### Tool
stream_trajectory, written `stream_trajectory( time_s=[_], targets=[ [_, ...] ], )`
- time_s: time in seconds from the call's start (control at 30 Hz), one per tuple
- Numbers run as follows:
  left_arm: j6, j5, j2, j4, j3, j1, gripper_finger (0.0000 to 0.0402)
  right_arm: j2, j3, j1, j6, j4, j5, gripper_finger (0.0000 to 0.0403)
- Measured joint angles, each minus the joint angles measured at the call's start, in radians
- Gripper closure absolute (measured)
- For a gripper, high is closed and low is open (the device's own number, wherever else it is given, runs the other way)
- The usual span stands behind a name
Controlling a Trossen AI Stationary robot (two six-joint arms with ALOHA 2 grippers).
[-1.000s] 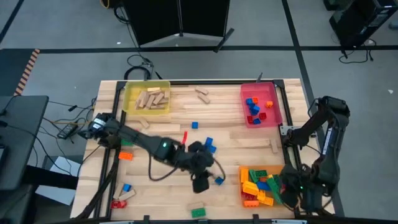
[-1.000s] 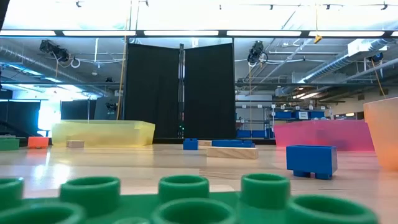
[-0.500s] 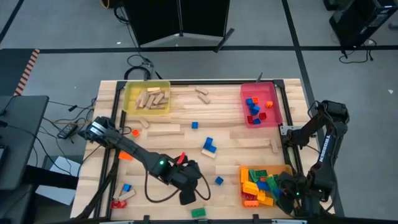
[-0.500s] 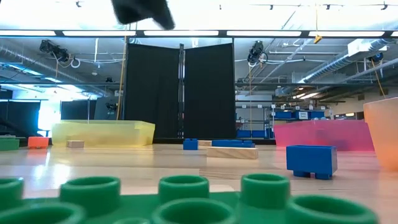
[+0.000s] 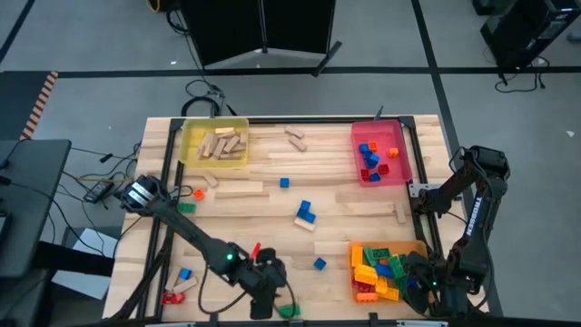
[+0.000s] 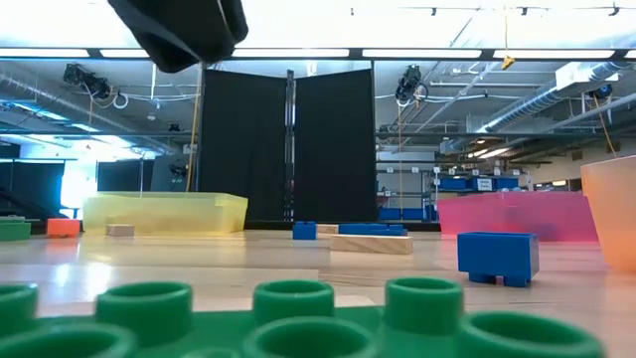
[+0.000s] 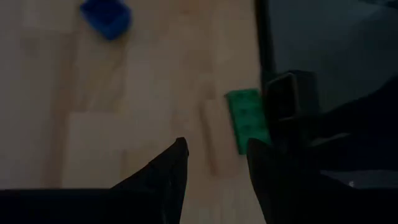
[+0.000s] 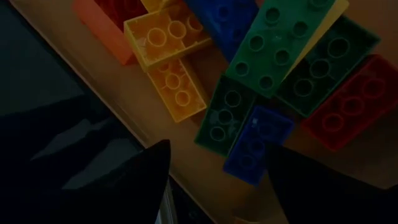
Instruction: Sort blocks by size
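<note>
Grey floor crossed by dark tape lines surrounds the wooden tabletop (image 5: 272,191); a black folding screen (image 6: 288,144) stands beyond its 12 o'clock edge under strip-lit ceiling. Yellow tray (image 5: 215,143) at 11 o'clock holds tan wooden blocks. Red tray (image 5: 380,152) at 1 o'clock holds blue and red bricks. Orange tray (image 5: 388,271) at 5 o'clock holds a mixed brick pile. Loose bricks scattered mid-table; blue brick (image 5: 305,213) near centre. Left end effector (image 5: 265,302) at 6 o'clock, fingers partly apart, empty, just beside a green brick (image 7: 247,118) at the tabletop edge. Right end effector (image 8: 217,180) above the orange tray's pile, fingers spread, empty.
</note>
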Motion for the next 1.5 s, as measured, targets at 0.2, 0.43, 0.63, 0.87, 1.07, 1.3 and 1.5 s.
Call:
stream_trajectory(
  time_s=[0.2, 0.43, 0.63, 0.87, 1.07, 1.3, 1.5],
  targets=[
    [0.227, 0.011, 0.057, 0.124, 0.006, -0.043, 0.0229, 0.0, 0.0, 0.001, -0.004, 0.015, -0.008, 0.014],
    [0.435, 0.039, 0.146, 0.165, 0.005, -0.073, 0.0229, 0.0, 0.0, 0.0, -0.006, 0.017, -0.01, 0.0155],
    [0.446, -0.002, 0.167, 0.212, 0.005, -0.069, 0.0229, 0.0, 0.0, 0.0, -0.005, 0.02, -0.01, 0.016],
    [0.543, -0.018, 0.173, 0.247, 0.005, -0.066, 0.0229, 0.0, 0.0, 0.0, -0.005, 0.021, -0.01, 0.0159],
    [0.541, -0.018, 0.222, 0.328, 0.005, -0.061, 0.0229, -0.001, 0.0, 0.0, -0.005, 0.021, -0.01, 0.0164],
    [0.543, -0.076, 0.232, 0.27, 0.008, -0.061, 0.0229, -0.001, 0.0, 0.0, -0.002, 0.021, -0.008, 0.0163],
    [0.542, -0.198, 0.229, 0.221, 0.009, -0.052, 0.0229, -0.001, 0.0, 0.0, -0.001, 0.021, -0.008, 0.0168]
  ],
)
